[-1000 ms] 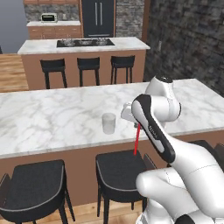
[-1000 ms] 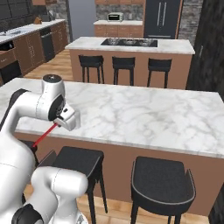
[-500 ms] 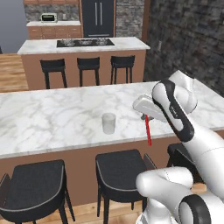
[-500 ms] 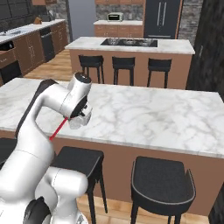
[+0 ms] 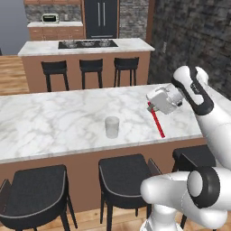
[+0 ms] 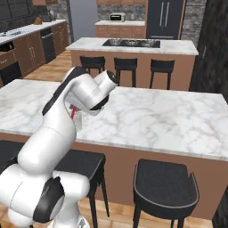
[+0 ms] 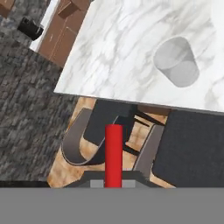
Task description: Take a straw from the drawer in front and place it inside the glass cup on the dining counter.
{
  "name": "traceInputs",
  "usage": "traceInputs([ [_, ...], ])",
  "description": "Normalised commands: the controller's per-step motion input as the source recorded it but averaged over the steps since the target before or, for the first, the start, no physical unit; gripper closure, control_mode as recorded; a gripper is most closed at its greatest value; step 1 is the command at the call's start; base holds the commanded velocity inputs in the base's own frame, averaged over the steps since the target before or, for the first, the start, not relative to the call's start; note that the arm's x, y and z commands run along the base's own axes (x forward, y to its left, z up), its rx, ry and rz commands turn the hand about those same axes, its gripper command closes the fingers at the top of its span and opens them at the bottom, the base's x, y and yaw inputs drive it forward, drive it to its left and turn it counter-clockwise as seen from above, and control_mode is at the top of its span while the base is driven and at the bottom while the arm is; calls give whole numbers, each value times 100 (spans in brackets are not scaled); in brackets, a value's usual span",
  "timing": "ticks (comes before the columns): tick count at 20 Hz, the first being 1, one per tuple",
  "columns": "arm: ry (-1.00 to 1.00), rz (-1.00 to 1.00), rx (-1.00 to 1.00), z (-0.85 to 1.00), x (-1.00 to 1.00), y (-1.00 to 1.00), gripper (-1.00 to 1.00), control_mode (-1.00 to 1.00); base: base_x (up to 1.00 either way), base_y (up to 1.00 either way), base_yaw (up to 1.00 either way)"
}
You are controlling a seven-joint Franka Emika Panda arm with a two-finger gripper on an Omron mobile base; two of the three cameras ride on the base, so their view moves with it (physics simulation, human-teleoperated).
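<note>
Red straw hangs slanted from the jaws, which are clamped on its upper end, in front of the marble bench. Well to its left, apart, the glass cup stands upright near the bench's front edge.

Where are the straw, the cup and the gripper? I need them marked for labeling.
straw (image 5: 156, 120): left base view, middle of the red stick below the gripper.
cup (image 5: 112, 127): left base view, its clear side wall, on the counter.
gripper (image 5: 151, 106): left base view, its tip where it grips the straw.
</note>
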Motion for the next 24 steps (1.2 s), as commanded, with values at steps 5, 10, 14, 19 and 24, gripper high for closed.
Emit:
traceInputs([
  [5, -18, 20, 25, 36, 22, 17, 100, -100, 0, 0, 0],
  [10, -12, 11, 25, 36, 4, 28, 100, -100, 0, 0, 0],
  [14, -15, 9, 27, 26, 0, 34, 100, -100, 0, 0, 0],
  [19, -37, 14, 20, 5, 0, 15, 100, -100, 0, 0, 0],
  [24, -44, 16, 10, 0, 0, 7, 100, -100, 0, 0, 0],
])
